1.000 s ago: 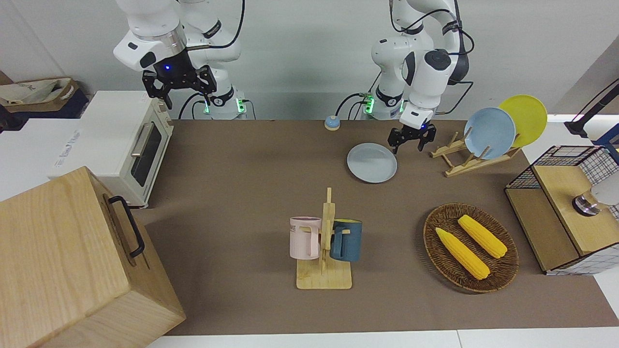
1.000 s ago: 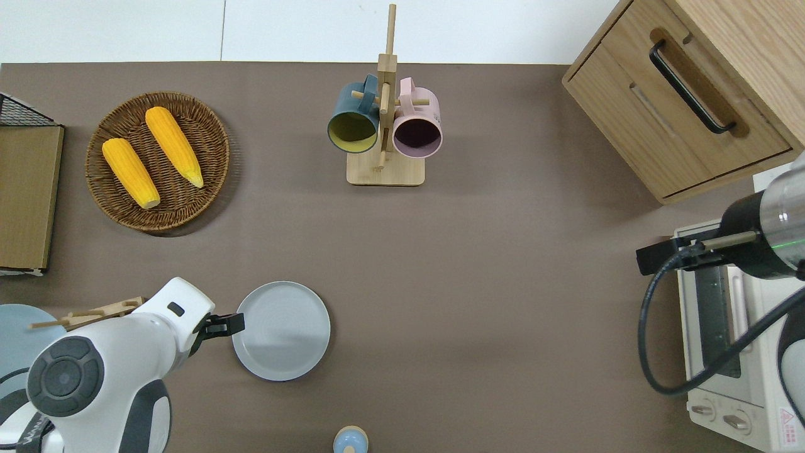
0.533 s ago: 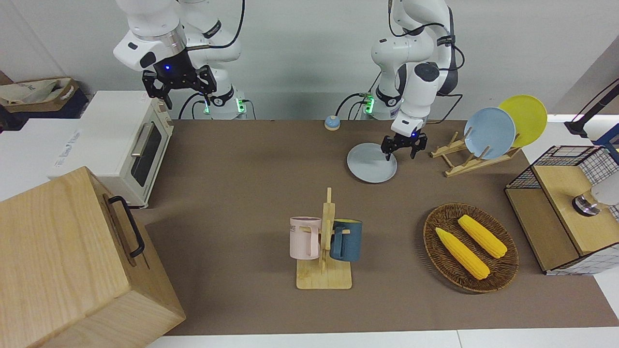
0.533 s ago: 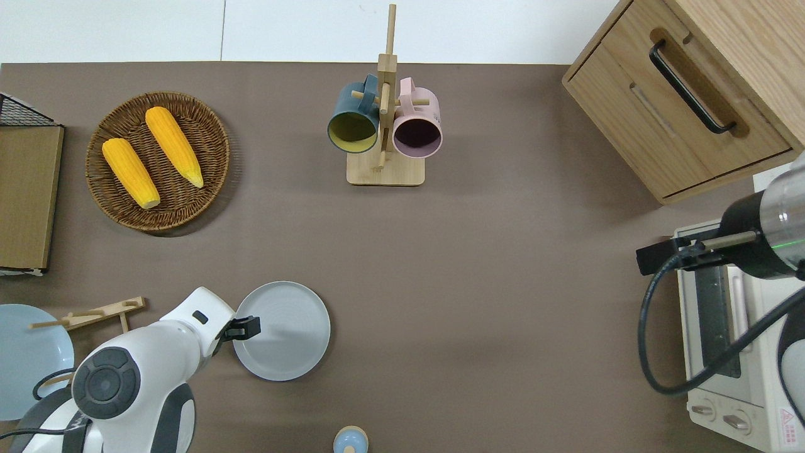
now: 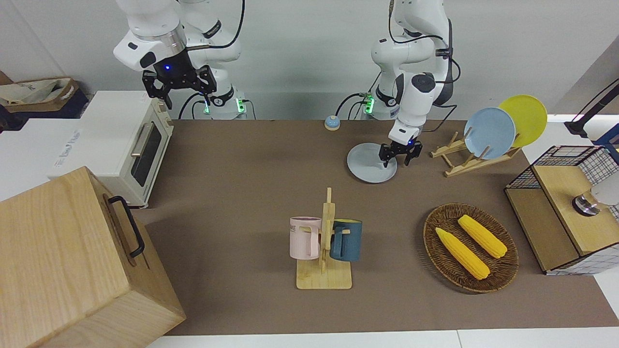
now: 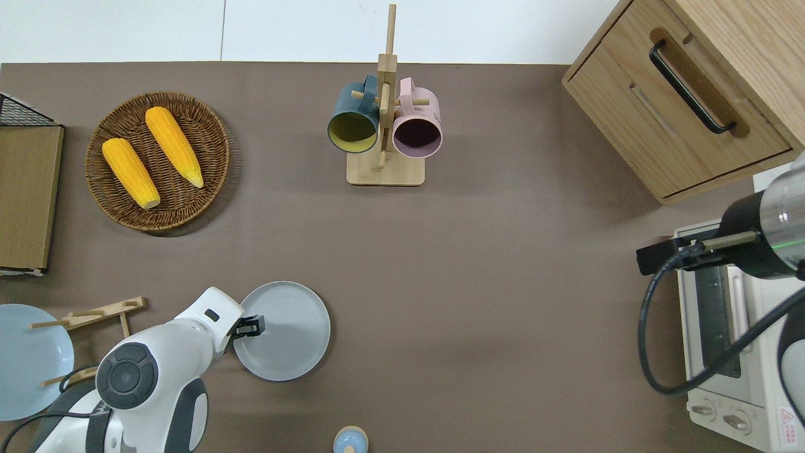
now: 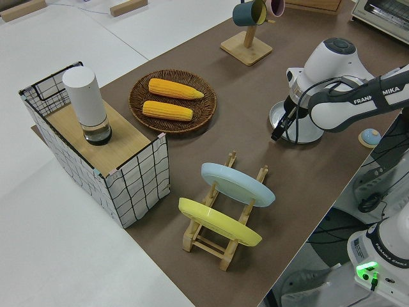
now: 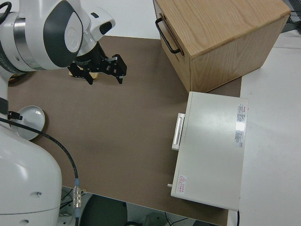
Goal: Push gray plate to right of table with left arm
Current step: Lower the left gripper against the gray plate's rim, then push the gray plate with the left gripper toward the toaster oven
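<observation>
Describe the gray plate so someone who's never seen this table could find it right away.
Start at the wooden dish rack at the left arm's end of the table. Beside it, toward the table's middle, the gray plate lies flat with the left tool over its rim. The blue plate and yellow plate stand in the rack.

Gray plate (image 6: 289, 331) on table (image 6: 503, 283), between bell (image 6: 350, 440) and mug rack (image 6: 385, 151).
</observation>
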Available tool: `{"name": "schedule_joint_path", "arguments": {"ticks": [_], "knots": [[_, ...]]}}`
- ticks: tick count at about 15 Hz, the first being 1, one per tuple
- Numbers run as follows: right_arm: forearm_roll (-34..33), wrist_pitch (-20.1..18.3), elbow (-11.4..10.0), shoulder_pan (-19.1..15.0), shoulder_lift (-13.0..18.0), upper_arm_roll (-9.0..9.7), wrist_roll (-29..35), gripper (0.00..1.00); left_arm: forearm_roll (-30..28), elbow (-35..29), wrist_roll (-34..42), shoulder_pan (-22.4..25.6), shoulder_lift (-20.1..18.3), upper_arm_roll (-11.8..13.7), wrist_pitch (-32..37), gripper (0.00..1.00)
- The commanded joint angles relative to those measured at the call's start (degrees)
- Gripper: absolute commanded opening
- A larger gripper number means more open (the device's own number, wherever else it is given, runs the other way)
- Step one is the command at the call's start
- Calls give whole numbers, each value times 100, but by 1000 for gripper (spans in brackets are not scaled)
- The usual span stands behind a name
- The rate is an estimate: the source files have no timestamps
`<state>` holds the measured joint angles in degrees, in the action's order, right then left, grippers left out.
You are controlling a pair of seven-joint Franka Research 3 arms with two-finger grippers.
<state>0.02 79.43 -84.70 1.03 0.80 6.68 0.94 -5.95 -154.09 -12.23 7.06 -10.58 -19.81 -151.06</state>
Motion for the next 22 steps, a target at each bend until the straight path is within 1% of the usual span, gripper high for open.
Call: {"name": "schedule_joint_path", "arguments": {"ticks": [1,9,11,12,14,17,19,22], "knots": [[33,-77,50,-112,17,79,73,983,-29,-77,-191,-100,48,13,-143,0],[33,-77,50,-112,17,79,73,983,-29,-68,-192,-91,48,-14,-143,0],[33,-77,50,-112,17,79,73,983,-29,-42,-209,-91,74,-23,-143,0],[33,-77,50,-112,17,87,73,983,-29,-25,-227,-91,161,-40,-143,0],[33,-77,50,-112,17,79,73,983,-29,89,-410,-91,284,-180,-143,0],[33,-77,50,-112,17,87,73,983,-29,353,-1033,-91,539,-531,-143,0],[33,-77,50,-112,17,79,73,983,-29,450,-1394,-91,575,-751,-134,0],[33,-77,50,-112,17,79,73,983,-12,582,-2123,-82,654,-1243,-82,0]]}}
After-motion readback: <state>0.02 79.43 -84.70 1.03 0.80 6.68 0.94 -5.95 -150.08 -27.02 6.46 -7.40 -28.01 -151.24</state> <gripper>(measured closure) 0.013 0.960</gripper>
